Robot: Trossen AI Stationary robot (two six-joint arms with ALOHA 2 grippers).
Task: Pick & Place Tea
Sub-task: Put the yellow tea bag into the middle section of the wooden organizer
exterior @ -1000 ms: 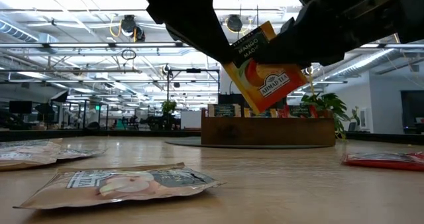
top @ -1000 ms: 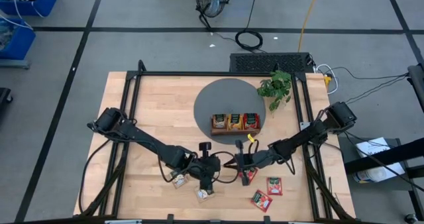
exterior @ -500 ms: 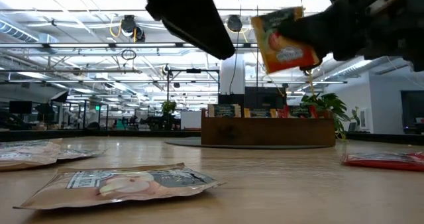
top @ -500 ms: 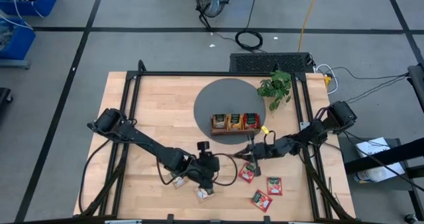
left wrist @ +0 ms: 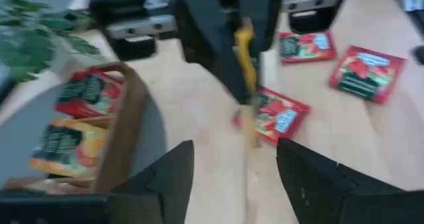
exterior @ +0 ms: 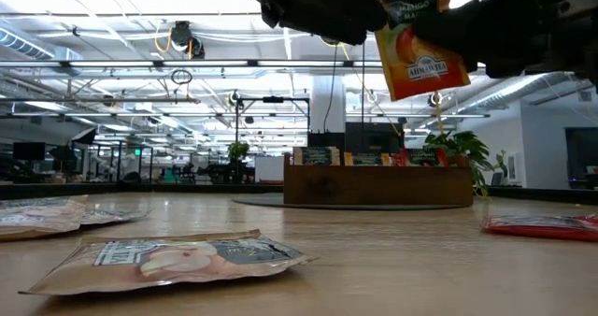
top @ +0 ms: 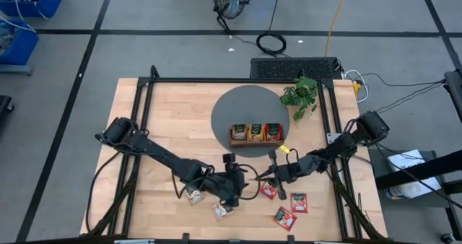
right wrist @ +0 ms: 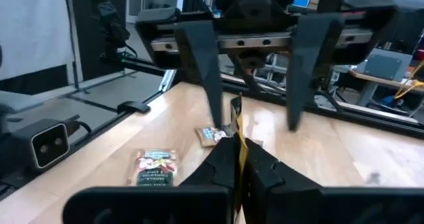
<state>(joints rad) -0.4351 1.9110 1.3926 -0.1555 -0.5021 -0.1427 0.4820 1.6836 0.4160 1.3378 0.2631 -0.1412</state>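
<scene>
Since a second ago, the orange sachet [exterior: 419,45] has passed from the left arm's grip to the right arm's alone, and the left jaws have let go and moved slightly up.

Working left to right across the desk [top: 170,114]: two pale sachets are lying flat near the front edge, one [top: 193,195] just left of the left gripper [top: 238,183] and another [top: 222,211] in front of it. The left gripper is hovering mid-desk with its jaws standing well apart and gripping nothing, the sachet's edge showing just ahead of them in the left wrist view. Facing it, the right gripper [top: 268,173] is pinching the orange sachet [right wrist: 236,128] edge-on, jaws fully closed on it, lifted clear of the desk. Under and beyond it, three red sachets are lying flat: one [top: 268,190] beneath the grippers, one [top: 299,202] to the right, one [top: 284,218] nearer the front.

Behind them, the wooden tray [top: 255,133] is sitting on the grey round mat [top: 234,108], already carrying sachets in all three compartments, with the plant [top: 302,96] beside it.

By my reading, the task is partly done: some tea is filed, one sachet is in transit, and five are waiting on the desk.
</scene>
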